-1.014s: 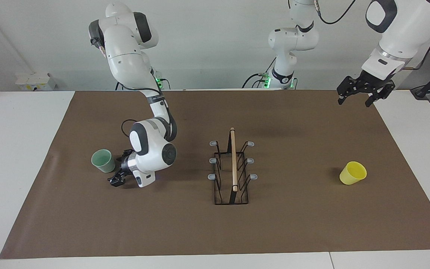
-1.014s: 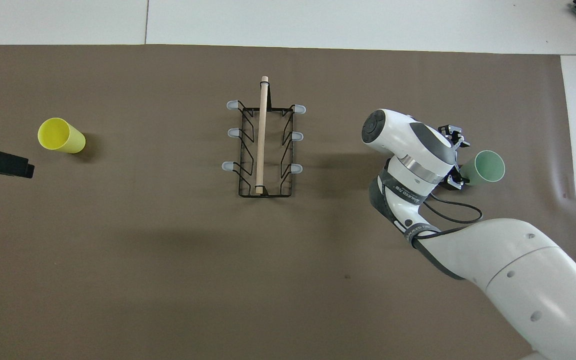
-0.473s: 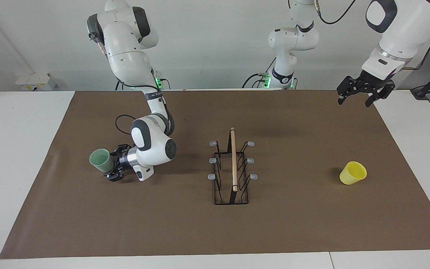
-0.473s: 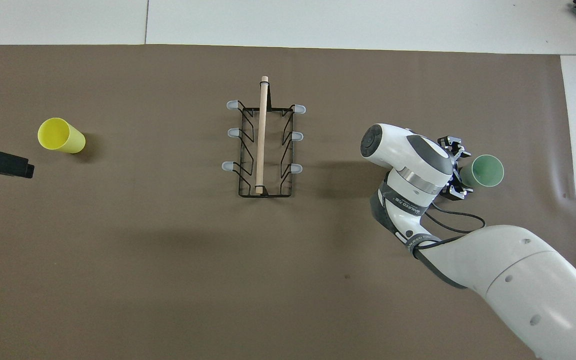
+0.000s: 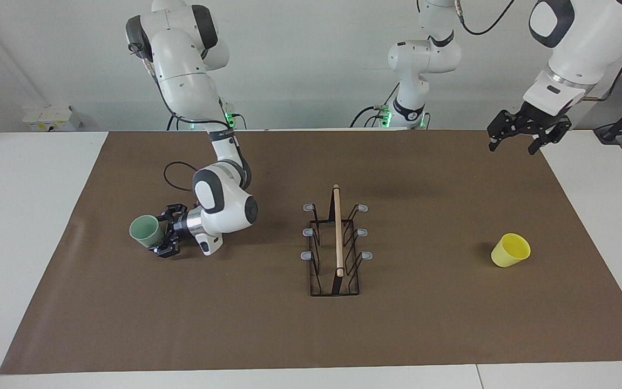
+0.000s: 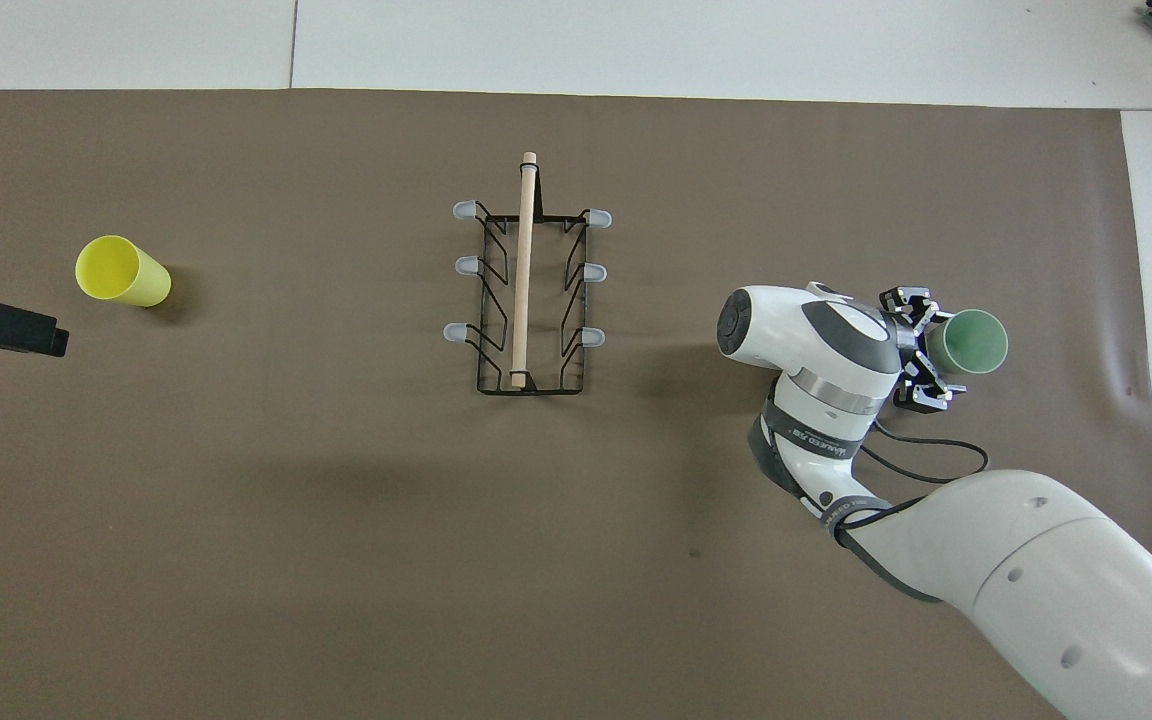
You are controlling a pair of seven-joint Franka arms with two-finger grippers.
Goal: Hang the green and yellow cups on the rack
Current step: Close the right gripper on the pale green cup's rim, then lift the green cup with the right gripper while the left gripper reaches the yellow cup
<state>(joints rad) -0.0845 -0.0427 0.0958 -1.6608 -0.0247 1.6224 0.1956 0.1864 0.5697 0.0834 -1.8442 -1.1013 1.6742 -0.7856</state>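
One rack [image 5: 336,246] mid-mat; two cups: green cup [image 5: 146,231] now between the right gripper's [image 5: 166,231] spread, unclenched jaws, which have swung level; yellow cup [image 5: 509,250] unmoved; left gripper [image 5: 521,131] waits, released

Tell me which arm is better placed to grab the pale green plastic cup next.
The right. Its open end effector already straddles the pale green plastic cup low over the brown mat. The left end effector waits raised at the other end, open, nearer the bright yellow plastic cup.
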